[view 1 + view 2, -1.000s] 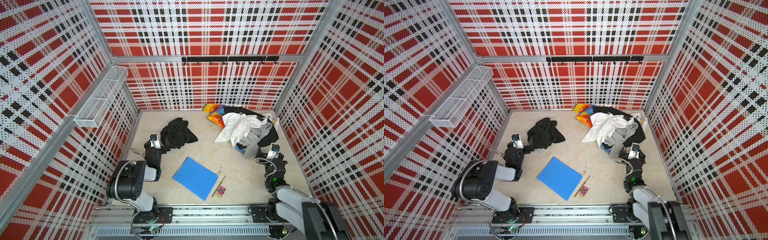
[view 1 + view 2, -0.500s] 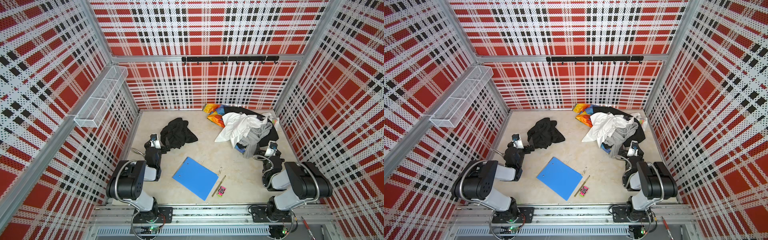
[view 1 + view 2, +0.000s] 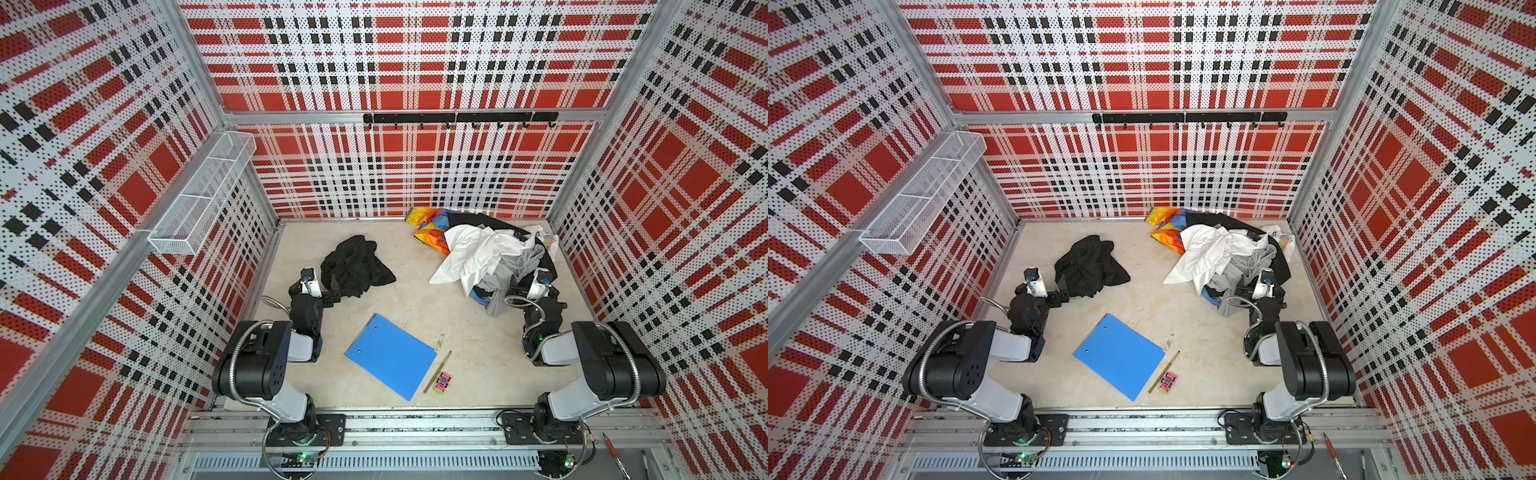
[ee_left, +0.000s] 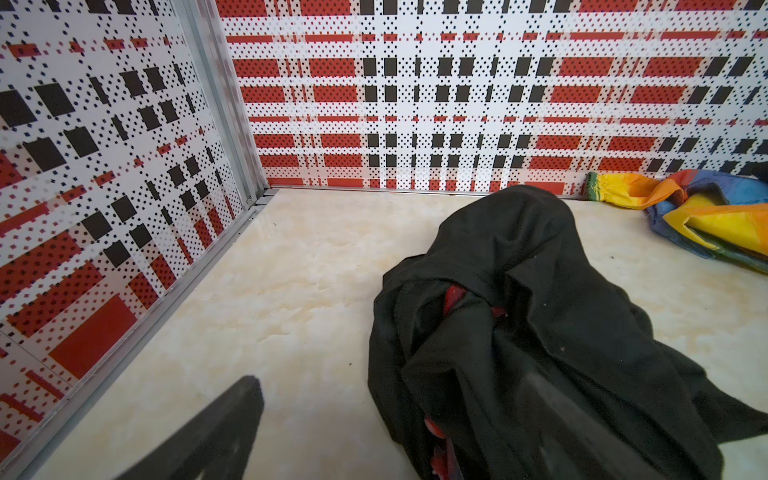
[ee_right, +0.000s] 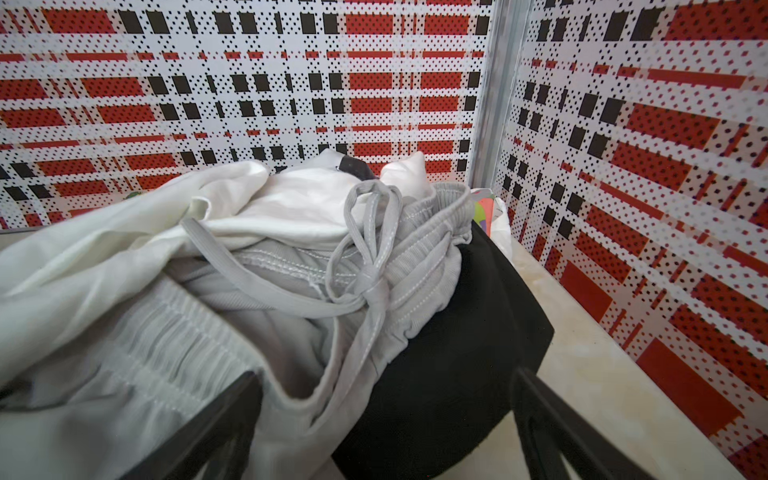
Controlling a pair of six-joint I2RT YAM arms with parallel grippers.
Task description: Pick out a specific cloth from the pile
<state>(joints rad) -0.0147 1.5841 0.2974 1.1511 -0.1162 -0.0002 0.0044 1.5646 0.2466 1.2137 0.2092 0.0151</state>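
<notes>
Overhead stereo pair; wrist cameras seemingly floor-level.

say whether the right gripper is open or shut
Open: the right gripper has its fingers spread wide at the pile, pinching nothing.

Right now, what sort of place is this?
Likely a robot test cell: perforated plaid walls enclose it, left arm and right arm are mounted on a rail, plus a pile of clothes.

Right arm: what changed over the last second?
Right gripper edged toward the pile as its elbow swung up; fingers open astride the pile's near edge, nothing gripped. Left gripper, black cloth, blue folder unchanged.
</notes>
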